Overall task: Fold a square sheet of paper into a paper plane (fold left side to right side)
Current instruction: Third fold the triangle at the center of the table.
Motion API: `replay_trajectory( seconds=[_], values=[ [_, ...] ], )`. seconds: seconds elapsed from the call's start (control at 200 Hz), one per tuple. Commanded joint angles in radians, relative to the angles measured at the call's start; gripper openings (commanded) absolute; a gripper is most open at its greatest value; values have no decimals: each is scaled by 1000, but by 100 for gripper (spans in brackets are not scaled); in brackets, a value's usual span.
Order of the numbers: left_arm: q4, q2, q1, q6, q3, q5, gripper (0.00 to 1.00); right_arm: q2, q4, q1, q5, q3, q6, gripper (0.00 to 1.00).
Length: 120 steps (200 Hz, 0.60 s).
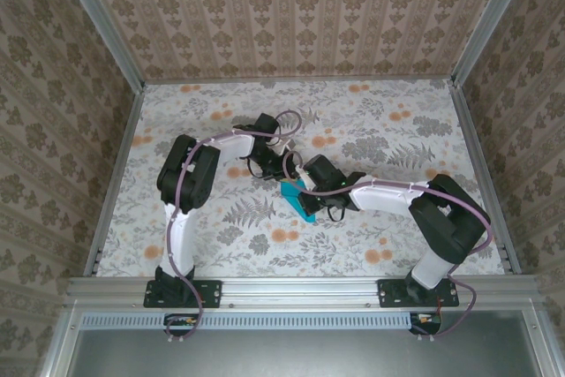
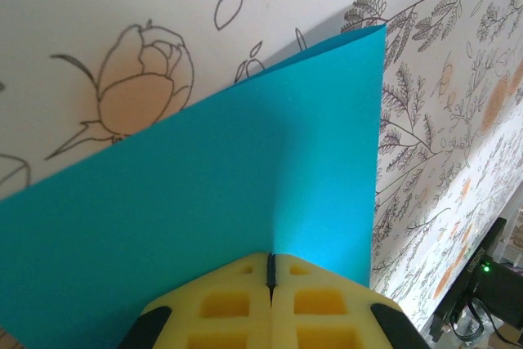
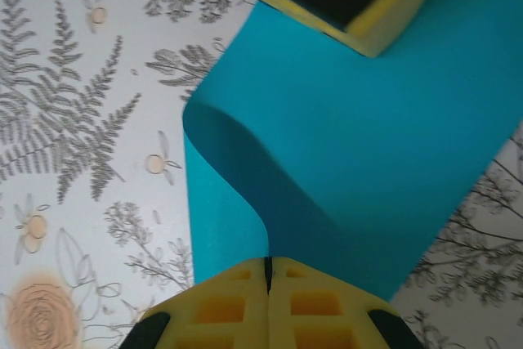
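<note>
The sheet of paper (image 3: 368, 161) is plain turquoise-blue, matte and unmarked. It lies about midway between the table's left and right edges, a little nearer the near edge than the far one. It is not flat. One part rests on the table, while another rises from it in a soft, uncreased curl and bends back over the lower layer. The raised part runs into the pinched fingers of the right gripper (image 3: 268, 261). Elsewhere its surface is smooth, with straight edges meeting in a sharp corner.

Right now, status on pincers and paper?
Left pincer shut, tips on thin turquoise-blue paper sheet. Right pincer shut on its curled-up flap. Nothing in the way.
</note>
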Motion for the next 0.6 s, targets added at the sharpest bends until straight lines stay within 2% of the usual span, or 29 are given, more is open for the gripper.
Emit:
replay_trajectory(
  seconds=[0.0, 0.595],
  values=[
    [-43, 48, -13, 30, 3, -56, 5, 14, -41, -10, 65, 26, 23, 0],
    [-42, 54, -16, 26, 6, -57, 4, 45, -47, -22, 134, 47, 38, 0]
  ],
)
